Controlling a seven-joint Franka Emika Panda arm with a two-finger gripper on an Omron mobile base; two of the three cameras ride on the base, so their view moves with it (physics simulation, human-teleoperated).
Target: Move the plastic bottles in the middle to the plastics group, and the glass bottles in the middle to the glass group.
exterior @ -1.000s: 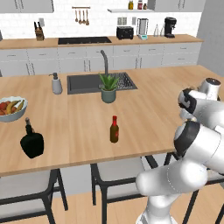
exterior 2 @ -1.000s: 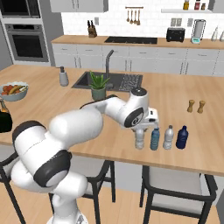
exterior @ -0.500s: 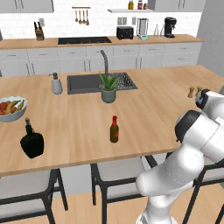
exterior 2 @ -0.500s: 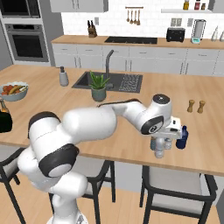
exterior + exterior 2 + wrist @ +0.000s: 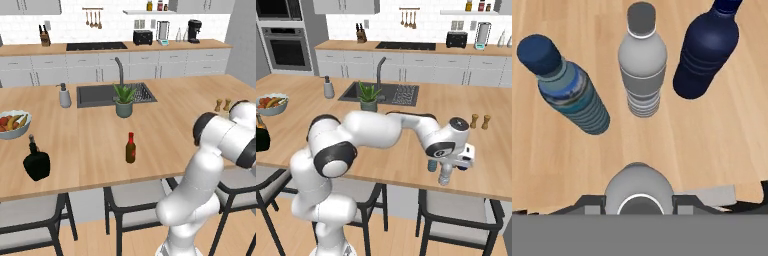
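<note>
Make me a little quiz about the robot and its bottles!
1. True or false: the gripper is shut on the white-capped bottle.
2. In the hand view, how many other bottles stand on the wooden counter?
3. What stands nearest the red-capped brown bottle? A) potted plant B) toaster C) fruit bowl

Key: 1 true. 2 three: blue-capped bottle, grey-capped bottle, dark blue bottle. 3 A.

No readable text, perhaps from blurred labels
</note>
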